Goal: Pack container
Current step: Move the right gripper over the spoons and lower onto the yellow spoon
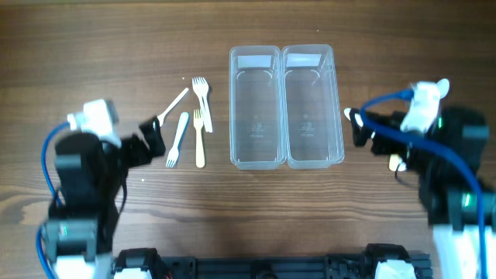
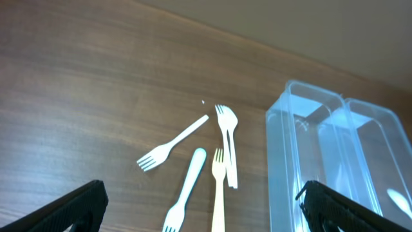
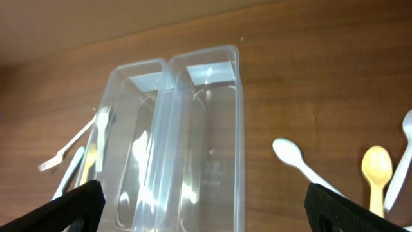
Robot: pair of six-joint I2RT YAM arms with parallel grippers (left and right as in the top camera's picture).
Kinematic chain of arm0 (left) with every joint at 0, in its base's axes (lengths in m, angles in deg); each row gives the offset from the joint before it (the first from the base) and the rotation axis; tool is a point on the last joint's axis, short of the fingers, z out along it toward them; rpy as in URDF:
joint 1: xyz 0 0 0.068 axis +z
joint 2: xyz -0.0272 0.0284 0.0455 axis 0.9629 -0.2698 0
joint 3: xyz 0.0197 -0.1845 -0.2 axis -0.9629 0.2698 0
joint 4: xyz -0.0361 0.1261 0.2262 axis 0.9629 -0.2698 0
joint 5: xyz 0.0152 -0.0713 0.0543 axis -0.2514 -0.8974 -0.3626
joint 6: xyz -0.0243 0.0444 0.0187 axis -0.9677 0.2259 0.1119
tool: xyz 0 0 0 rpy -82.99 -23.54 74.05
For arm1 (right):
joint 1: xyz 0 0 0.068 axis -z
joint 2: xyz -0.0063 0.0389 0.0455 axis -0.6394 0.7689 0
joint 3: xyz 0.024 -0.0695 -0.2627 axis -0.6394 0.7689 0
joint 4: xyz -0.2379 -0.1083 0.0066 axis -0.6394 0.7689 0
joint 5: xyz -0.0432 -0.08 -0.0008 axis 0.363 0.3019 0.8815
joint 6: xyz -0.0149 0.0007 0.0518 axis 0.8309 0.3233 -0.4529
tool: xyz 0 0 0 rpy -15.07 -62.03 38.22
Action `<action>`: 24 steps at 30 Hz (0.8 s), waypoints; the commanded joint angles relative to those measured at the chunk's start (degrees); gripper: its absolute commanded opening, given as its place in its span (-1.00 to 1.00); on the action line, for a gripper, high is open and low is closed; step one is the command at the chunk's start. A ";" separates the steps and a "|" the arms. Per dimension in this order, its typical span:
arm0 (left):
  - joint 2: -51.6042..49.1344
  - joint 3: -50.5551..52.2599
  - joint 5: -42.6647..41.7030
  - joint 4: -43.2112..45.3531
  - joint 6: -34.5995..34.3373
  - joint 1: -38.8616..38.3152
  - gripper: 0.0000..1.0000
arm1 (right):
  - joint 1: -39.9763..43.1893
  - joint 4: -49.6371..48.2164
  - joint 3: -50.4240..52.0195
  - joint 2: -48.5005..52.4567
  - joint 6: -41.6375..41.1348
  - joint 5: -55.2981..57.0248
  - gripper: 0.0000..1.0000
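Two clear plastic containers stand side by side mid-table, the left one (image 1: 254, 108) and the right one (image 1: 312, 108), both with nothing inside. Several plastic forks lie left of them: a white one lying at a slant (image 1: 174, 102), a white pair (image 1: 203, 93), a light blue one (image 1: 178, 139) and a cream one (image 1: 199, 138). My left gripper (image 1: 157, 139) hangs open just left of the forks, holding nothing; from its wrist camera the blue fork (image 2: 187, 190) and the cream fork (image 2: 217, 193) lie between its fingers. My right gripper (image 1: 358, 128) is open, right of the right container (image 3: 239, 116).
Right of the containers, spoons lie on the wood: a white one (image 3: 293, 158), a yellow one (image 3: 376, 171) and another white one (image 3: 405, 148) at the frame edge. In the overhead view my right arm covers most of them. Bare wood surrounds the containers.
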 commanded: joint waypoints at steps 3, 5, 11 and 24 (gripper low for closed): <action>-13.33 -9.09 0.20 -2.40 3.08 0.35 1.00 | 0.24 5.75 -11.02 16.15 10.12 6.45 0.99; -15.80 -9.09 0.20 -2.34 3.08 0.35 0.99 | 0.24 6.25 -11.32 20.57 11.93 9.73 0.99; -19.30 -9.09 0.20 -4.00 3.08 0.35 1.00 | 0.24 7.63 -11.32 32.98 12.70 12.48 0.99; -19.34 -9.07 0.17 -5.29 3.06 0.35 1.00 | 15.23 6.62 -9.79 43.85 0.00 10.88 0.99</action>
